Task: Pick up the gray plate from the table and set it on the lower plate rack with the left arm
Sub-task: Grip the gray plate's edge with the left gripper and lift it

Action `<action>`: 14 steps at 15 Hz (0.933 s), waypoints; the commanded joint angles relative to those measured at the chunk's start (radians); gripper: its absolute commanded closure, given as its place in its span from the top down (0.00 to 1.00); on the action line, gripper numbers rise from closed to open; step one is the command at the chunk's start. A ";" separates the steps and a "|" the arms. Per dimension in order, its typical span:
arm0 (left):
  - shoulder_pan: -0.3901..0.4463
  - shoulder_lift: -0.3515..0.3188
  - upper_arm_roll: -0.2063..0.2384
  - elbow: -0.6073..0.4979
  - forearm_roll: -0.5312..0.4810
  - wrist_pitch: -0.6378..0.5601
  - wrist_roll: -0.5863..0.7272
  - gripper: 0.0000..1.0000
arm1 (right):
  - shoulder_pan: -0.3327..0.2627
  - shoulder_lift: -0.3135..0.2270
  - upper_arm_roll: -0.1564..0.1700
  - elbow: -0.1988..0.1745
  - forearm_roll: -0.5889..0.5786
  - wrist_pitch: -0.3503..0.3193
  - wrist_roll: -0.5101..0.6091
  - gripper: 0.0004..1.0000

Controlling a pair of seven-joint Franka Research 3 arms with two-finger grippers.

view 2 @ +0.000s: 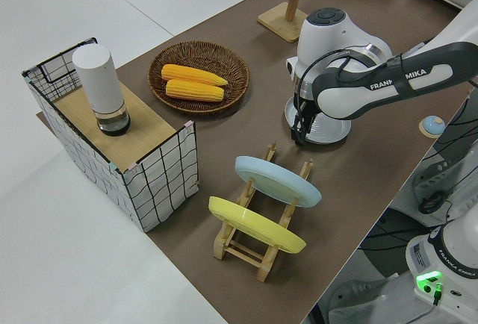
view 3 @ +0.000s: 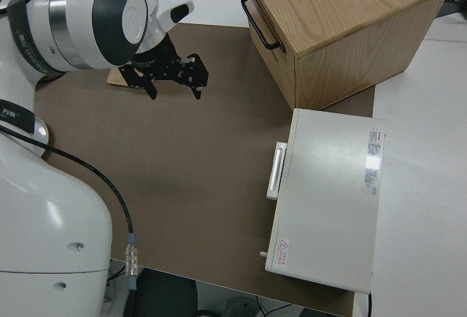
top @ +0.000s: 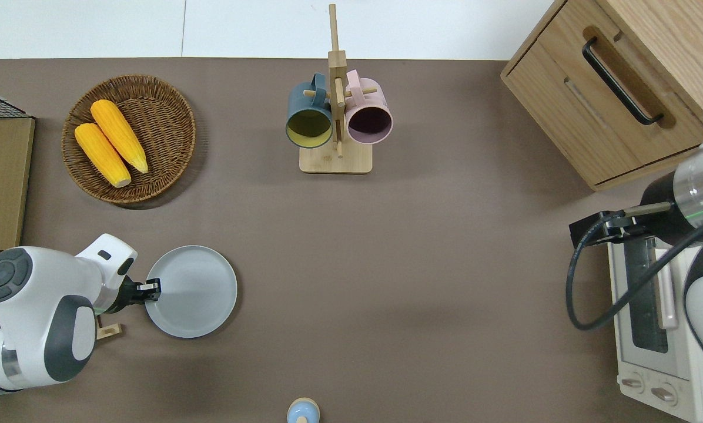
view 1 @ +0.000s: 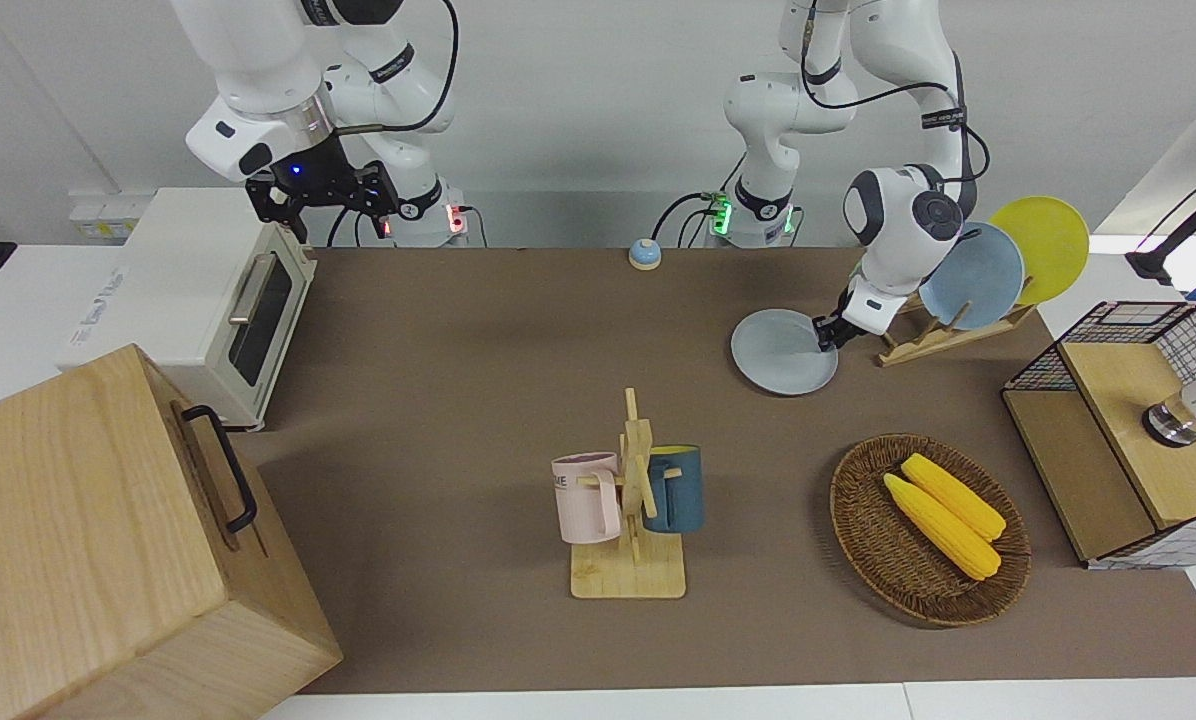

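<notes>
The gray plate (view 1: pixel 780 352) (top: pixel 194 292) lies on the brown mat of the table (view 1: pixel 478 400), beside the lower plate rack (view 1: pixel 933 340) (view 2: pixel 254 243) at the left arm's end. My left gripper (view 1: pixel 824 336) (top: pixel 150 288) reaches down at a slant and is closing on the plate's rim on the side toward the rack. In the left side view the arm hides much of the plate (view 2: pixel 332 128). The rack holds a sky-blue plate (view 1: pixel 980 275) and a yellow plate (view 1: pixel 1046 243). My right gripper (view 3: pixel 175 77) is parked, open and holding nothing.
A wicker basket (view 1: pixel 863 520) with two corn cobs lies farther from the robots than the plate. A wooden mug stand (view 1: pixel 630 560) with two mugs stands mid-table. A wire-sided box (view 1: pixel 1108 340) is at the left arm's end; a toaster oven (view 1: pixel 213 300) and wooden cabinet (view 1: pixel 88 540) are at the right arm's.
</notes>
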 commanded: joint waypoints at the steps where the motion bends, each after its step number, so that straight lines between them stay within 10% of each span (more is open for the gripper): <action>1: -0.001 -0.007 0.004 -0.004 -0.017 -0.007 0.005 0.00 | -0.023 -0.002 0.021 0.006 -0.006 -0.011 0.012 0.98; 14: -0.009 -0.019 0.004 0.045 -0.013 -0.059 0.000 0.00 | -0.023 -0.002 0.021 0.007 -0.006 -0.012 0.012 0.98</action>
